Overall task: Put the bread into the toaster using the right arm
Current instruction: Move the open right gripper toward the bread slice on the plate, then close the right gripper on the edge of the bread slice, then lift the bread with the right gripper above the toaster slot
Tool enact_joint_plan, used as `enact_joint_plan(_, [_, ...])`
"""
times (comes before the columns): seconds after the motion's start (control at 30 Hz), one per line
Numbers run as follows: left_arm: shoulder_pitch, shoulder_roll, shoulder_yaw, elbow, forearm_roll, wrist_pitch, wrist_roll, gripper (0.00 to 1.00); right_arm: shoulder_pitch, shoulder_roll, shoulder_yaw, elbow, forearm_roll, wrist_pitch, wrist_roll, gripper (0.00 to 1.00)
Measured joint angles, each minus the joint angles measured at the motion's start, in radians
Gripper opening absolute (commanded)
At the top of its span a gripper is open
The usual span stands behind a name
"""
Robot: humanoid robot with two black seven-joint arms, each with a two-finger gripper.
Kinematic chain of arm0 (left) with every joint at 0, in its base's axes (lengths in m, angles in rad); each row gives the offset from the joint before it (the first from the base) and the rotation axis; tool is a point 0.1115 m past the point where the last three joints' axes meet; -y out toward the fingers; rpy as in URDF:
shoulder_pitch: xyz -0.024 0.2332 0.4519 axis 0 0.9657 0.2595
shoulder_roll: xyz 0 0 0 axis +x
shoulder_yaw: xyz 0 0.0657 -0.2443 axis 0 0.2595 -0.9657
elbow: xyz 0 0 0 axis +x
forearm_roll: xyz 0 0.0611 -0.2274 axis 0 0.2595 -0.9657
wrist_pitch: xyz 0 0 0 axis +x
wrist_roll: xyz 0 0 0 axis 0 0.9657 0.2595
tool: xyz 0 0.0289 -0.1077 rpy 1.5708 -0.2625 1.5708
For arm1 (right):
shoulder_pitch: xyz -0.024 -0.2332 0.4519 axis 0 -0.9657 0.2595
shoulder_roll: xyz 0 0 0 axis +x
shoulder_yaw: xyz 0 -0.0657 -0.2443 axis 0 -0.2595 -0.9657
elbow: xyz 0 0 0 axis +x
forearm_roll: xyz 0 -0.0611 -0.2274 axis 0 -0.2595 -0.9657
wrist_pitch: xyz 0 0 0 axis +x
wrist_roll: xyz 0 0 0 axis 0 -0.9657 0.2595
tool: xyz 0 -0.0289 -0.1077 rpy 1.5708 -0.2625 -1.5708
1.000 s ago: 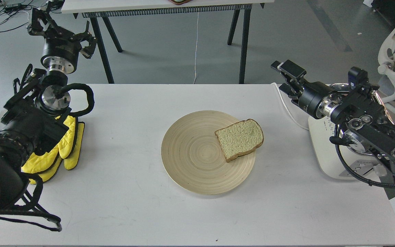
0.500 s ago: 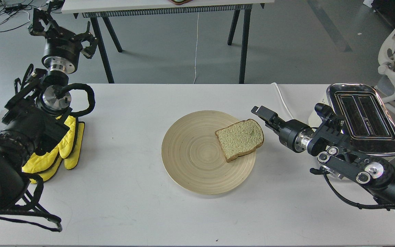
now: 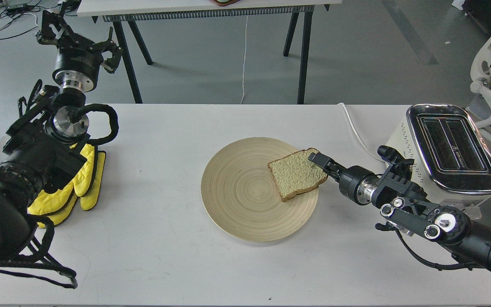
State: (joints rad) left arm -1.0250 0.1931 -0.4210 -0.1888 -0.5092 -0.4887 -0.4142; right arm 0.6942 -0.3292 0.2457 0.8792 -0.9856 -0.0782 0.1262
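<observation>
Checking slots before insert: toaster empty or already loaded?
Empty. Both slots in the toaster's chrome top look dark with nothing sticking out; the bread slice lies on the wooden plate.

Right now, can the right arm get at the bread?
Probably yes: the right gripper is already at the right edge of the bread on the plate, with nothing between them.

Bread (image 3: 297,174) on plate (image 3: 237,200); toaster (image 3: 450,153) right.
</observation>
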Motion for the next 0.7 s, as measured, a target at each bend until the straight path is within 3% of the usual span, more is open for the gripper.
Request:
enact_joint_plan(0.07, [0.0,-0.001,-0.001,0.0,0.0,0.0,0.0,1.0,0.0,0.003,0.0,-0.009,0.001,0.0,0.0,0.5])
enact_joint_plan(0.2, [-0.001,-0.002,-0.002,0.0,0.0,0.0,0.0,1.0,0.001,0.004,-0.001,-0.012,0.001,0.0,-0.008,0.23])
enact_joint_plan(0.27, [-0.001,-0.002,-0.002,0.0,0.0,0.0,0.0,1.0,0.001,0.004,-0.004,-0.012,0.001,0.0,-0.01,0.15])
enact_joint_plan(0.57, [-0.001,-0.003,-0.002,0.0,0.0,0.0,0.0,1.0,0.015,0.0,-0.006,0.009,0.007,0.0,-0.024,0.11])
enact_joint_plan(0.7, [-0.001,-0.003,-0.006,0.0,-0.001,0.0,0.0,1.0,0.041,-0.042,0.005,0.09,0.009,0.0,-0.022,0.11])
